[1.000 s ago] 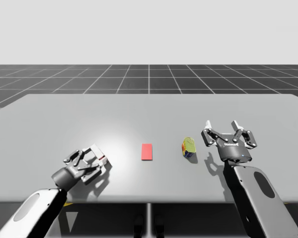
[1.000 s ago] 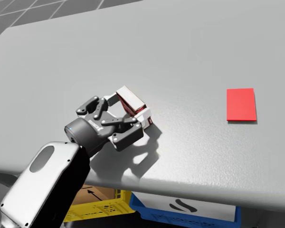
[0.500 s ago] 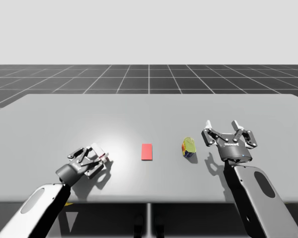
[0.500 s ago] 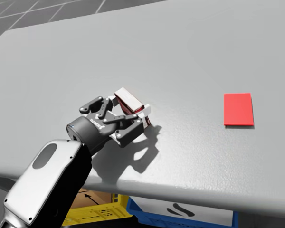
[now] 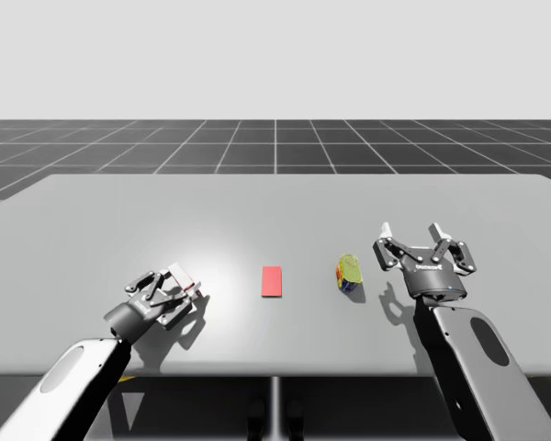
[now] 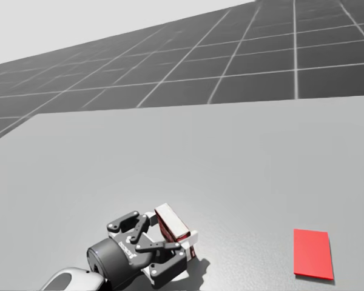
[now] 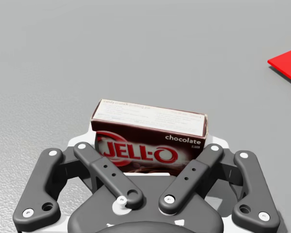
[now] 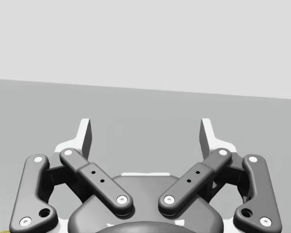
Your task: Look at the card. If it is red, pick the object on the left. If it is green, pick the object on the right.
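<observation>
Head's tilted up and my left tool has closed in, now clamped on the brown-and-white cardboard box toward the surface's front-left corner, so I'd lift straight up slowly, keeping the squeeze steady.

Left hand: dark grey, two fingers made of flat bars, same build as the right one.
Right hand: dark grey rounded base, two fingers, each of two linked bars.
Links: matte charcoal, rounded ends, small holes along the inner bars.
Pins: silver-white round heads at the joints.
Finger pads: pale grey-white, flat, blocky.
Wrist housing: black cylinder, small white lettering.
Forearms: light grey smooth shells, one dark oval inset on each.
</observation>
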`<state>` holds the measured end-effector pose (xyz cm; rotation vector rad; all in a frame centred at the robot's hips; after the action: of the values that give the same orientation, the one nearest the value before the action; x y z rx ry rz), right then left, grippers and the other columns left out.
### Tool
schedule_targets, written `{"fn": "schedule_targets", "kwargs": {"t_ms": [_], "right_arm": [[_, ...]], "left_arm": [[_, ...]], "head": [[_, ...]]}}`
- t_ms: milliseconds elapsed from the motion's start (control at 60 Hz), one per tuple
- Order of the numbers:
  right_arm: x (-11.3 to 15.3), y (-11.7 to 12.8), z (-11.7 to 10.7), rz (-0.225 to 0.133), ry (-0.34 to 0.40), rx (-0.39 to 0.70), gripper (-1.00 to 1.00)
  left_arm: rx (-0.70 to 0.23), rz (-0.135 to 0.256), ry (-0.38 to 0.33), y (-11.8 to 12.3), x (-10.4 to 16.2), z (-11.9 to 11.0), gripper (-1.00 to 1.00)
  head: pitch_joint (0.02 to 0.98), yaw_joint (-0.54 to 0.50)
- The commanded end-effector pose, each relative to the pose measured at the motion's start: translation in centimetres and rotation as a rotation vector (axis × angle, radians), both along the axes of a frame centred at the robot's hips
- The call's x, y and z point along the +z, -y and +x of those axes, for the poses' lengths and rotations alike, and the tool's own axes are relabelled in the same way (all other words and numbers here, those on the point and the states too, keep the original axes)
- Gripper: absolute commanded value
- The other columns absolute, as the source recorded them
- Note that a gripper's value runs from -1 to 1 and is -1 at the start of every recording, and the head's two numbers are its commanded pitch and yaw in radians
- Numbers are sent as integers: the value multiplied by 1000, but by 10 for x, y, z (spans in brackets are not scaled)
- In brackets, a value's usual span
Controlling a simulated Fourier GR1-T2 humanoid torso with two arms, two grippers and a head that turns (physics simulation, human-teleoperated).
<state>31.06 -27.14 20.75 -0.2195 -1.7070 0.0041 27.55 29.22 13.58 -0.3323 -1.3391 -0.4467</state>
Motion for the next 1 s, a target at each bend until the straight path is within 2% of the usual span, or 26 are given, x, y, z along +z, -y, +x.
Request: {"fn": "schedule_targets", "kwargs": {"t_ms": [17, 217, 417, 617, 683, 850, 1000], "right_arm": [[0, 1, 0, 2, 1, -2, -1000], [0, 2, 0, 10, 3, -9, -1000], [2, 4, 0, 16, 12, -10, -1000], [2, 5, 0, 22, 2, -4, -1000], [2, 6, 0, 19, 4, -7, -1000], [2, 7, 0, 13, 7, -7, -1000], [3, 9, 0, 8, 16, 4, -1000]], "left_arm": [[-115, 12, -74, 7, -17, -10, 977], [-126, 19, -68, 8, -16, -11, 990], [-126, 14, -45, 9, -7, -11, 1000], [-112, -1, 55, 8, 43, -7, 1000], [-102, -22, 81, 9, 57, -5, 1000], [-58, -85, 198, 13, 106, 3, 1000], [-47, -104, 293, 18, 152, 9, 1000]], "head": [[512, 390], [429, 402], [428, 404], [438, 407], [437, 408], [434, 409], [435, 409]]}}
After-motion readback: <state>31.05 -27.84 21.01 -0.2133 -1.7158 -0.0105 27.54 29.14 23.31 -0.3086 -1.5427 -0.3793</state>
